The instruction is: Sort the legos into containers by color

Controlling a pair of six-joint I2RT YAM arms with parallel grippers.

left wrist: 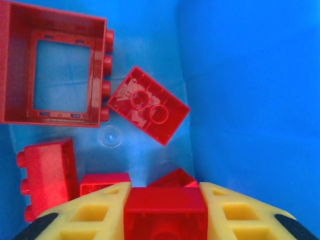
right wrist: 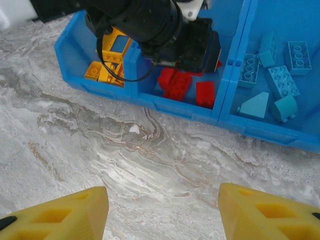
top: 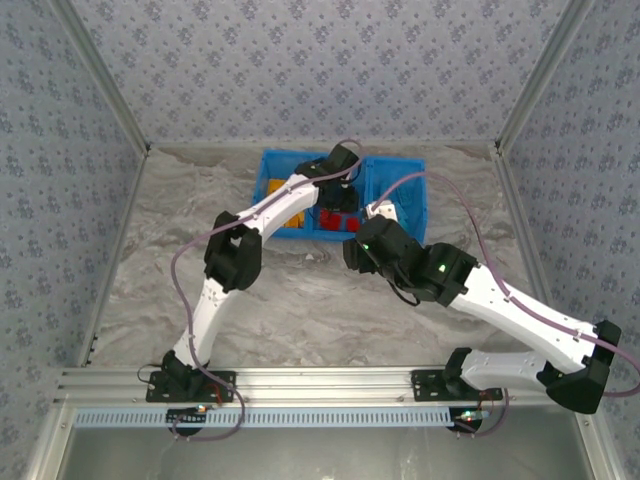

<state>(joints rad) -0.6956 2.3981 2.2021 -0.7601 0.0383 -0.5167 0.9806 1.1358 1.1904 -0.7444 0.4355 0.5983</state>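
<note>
1. The blue bin point(top: 413, 203) sits at 12 o'clock on the marble table point(top: 300, 310), up against the back, with its long axis running 9 to 3. It has three oblong compartments in a row.
2. From the right wrist cam, it's already sorted by colour. The yellow bricks point(right wrist: 107, 67) are in the compartment at 10 o'clock, the red bricks point(right wrist: 180, 85) are in the middle at 12, and the light blue bricks point(right wrist: 280, 80) are out at 2.
3. Up close in the middle compartment, a big red frame brick point(left wrist: 17, 70) at 10 o'clock lies flat with its open window facing up and studs along its 3 o'clock side.
4. Next to it is an upturned red brick point(left wrist: 148, 106), hollow side up with two round tubes showing. Its long axis runs 10 to 4.
5. A third red block point(left wrist: 47, 177) at 8 o'clock lies on its side, studs pointing to 9 and long axis roughly 12 to 6.
6. The left arm point(top: 245, 235) reaches from its base up toward 1 o'clock, with the wrist dipped into the middle compartment. The left gripper point(left wrist: 164, 196) has its yellow fingers clamped on a held red brick point(left wrist: 165, 220), which touches both pads.
7. The right arm point(top: 500, 300) is folded in from 4 o'clock, hovering over bare table just in front of the bin. The right gripper point(right wrist: 162, 192) has its jaws spread apart with nothing between them.
</note>
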